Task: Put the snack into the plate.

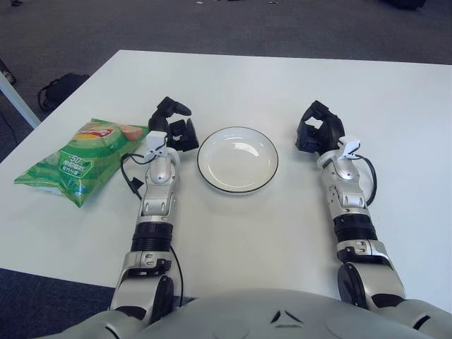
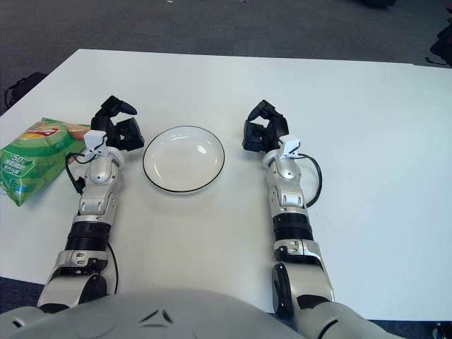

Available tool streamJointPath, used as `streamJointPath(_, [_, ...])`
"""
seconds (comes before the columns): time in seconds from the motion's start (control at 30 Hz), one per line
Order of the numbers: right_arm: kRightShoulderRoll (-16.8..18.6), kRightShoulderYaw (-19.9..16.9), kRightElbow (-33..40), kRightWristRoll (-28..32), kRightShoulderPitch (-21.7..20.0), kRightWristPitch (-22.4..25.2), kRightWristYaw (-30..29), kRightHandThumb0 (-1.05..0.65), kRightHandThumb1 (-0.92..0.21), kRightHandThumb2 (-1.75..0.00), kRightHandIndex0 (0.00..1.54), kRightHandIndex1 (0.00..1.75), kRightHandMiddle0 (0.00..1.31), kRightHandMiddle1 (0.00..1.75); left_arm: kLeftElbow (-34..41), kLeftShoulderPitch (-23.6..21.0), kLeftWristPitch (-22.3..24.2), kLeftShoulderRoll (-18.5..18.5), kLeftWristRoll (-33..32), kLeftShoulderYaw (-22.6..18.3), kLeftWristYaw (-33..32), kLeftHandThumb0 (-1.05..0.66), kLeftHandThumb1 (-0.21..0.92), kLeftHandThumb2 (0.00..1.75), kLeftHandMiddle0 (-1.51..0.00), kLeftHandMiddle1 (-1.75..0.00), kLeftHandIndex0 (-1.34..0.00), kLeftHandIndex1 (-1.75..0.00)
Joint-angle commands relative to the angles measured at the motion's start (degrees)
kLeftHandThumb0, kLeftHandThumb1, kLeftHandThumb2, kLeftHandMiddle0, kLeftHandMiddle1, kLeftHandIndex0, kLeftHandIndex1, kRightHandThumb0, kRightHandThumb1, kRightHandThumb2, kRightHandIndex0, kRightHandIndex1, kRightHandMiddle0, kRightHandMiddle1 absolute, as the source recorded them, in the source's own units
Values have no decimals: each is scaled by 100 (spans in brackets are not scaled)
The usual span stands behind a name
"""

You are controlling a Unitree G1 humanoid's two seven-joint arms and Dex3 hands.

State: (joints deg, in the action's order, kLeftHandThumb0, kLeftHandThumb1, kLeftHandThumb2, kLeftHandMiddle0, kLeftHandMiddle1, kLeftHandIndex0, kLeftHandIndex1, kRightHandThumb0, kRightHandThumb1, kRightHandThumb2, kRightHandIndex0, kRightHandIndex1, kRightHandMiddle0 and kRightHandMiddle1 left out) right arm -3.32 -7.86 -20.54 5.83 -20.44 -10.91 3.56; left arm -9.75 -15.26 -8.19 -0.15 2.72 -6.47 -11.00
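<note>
Nearest the robot, both forearms stretch out over the white table [image 1: 233, 240], one on each side of the plate. The left hand [image 1: 172, 126] rests on the tabletop just left of the plate, its dark fingers [image 1: 178, 108] loosely curled and holding nothing. The right hand [image 1: 318, 129] lies on the far right side of the plate, a little apart from the rim, its fingers likewise relaxed and empty.

Between the two hands sits the white plate [image 1: 237, 159] with its thin dark rim — nothing lies in it. The snack [image 1: 79, 159], a green bag with a red and yellow label, lies flat on the table at the left, close to the left edge, just beside the left wrist — not in the plate.

Beyond the table's far edge, dark carpet [image 1: 212, 28] runs across the floor.
</note>
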Motion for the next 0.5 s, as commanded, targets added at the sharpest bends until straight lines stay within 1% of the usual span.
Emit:
streamJointPath(0.0, [-38,-82,-171,70,179,-53,20,-51,-25,-140,131,175,67,175,-128,150,-22,-7,30,17,-17,-51,24,141,-133,-175,-68,-175])
streamJointPath(0.47, [-11,-112,-100,47,198,154,-69,-51,-25,-140,130,175,67,175,-86,194,-149,58,44,57,57,-51,24,141,-132,-175,-68,-175])
